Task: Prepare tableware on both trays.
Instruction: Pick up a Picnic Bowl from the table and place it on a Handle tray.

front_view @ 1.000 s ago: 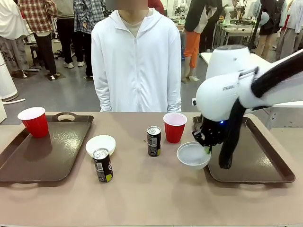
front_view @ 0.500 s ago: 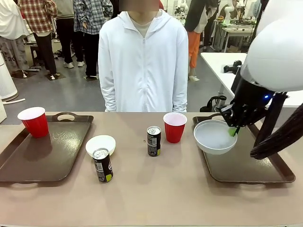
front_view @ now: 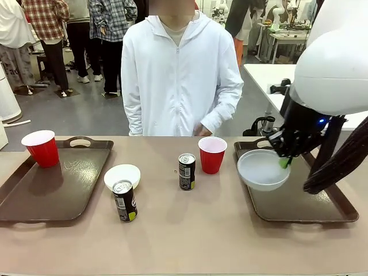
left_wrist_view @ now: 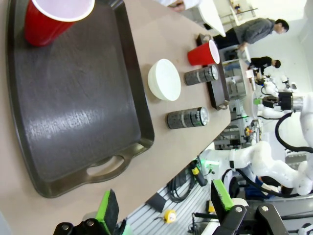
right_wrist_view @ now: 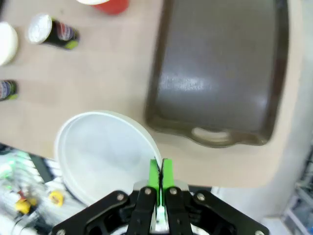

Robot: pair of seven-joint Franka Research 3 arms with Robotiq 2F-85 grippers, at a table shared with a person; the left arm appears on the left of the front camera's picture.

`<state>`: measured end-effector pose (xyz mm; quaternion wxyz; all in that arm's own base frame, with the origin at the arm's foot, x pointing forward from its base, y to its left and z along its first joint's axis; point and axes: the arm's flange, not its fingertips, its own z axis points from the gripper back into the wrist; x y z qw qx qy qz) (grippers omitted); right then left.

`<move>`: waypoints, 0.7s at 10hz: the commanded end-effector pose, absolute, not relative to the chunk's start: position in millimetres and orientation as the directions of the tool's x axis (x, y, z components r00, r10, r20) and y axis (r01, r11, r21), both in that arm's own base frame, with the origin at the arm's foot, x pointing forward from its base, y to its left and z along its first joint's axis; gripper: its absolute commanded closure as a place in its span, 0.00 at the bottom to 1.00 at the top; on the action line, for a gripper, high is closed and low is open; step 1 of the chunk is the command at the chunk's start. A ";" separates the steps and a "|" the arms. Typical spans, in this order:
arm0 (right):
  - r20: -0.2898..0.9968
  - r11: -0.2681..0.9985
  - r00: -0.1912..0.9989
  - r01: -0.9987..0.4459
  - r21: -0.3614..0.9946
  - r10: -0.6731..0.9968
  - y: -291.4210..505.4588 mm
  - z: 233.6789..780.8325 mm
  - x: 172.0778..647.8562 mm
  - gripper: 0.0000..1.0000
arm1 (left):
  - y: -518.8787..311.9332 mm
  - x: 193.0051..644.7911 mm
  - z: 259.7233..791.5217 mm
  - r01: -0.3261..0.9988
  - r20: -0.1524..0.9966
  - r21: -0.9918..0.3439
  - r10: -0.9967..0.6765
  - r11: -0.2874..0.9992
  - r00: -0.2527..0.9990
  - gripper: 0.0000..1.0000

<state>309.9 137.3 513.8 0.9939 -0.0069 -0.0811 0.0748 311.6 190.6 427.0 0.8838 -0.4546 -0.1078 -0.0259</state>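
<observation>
print on the cans is unreadable. my right claw pinches the pale bowl by its rim; my left claw gapes empty.

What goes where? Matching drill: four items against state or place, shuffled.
1. grey bowl
2. cream bowl
3. left cup
4. left gripper

A. open, empty
B. on the left tray
C. rim pinched in the right gripper
D. on the table beside the left tray

Pairs: 1-C, 2-D, 3-B, 4-A
</observation>
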 end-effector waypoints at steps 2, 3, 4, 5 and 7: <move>0.215 0.998 0.975 -0.044 -0.040 0.051 54.0 503.6 358.6 0.96 | 191.8 310.8 428.3 0.148 0.221 -0.805 0.058 0.575 0.974 0.00; 0.221 1.000 0.975 0.003 -0.018 0.001 28.0 498.4 367.8 0.96 | 191.8 310.8 428.3 0.148 0.221 -0.805 0.058 0.575 0.974 0.00; 0.234 0.999 0.971 0.040 0.021 -0.044 6.7 492.1 375.6 0.96 | 191.8 310.8 428.3 0.148 0.221 -0.805 0.058 0.575 0.974 0.00; 0.248 0.996 0.966 0.064 0.059 -0.077 -2.0 486.7 383.0 0.96 | 191.8 310.8 428.3 0.148 0.221 -0.805 0.058 0.575 0.974 0.00; 0.262 0.994 0.961 0.068 0.086 -0.088 1.1 473.7 392.5 0.96 | 191.8 310.8 428.3 0.148 0.221 -0.805 0.058 0.575 0.974 0.00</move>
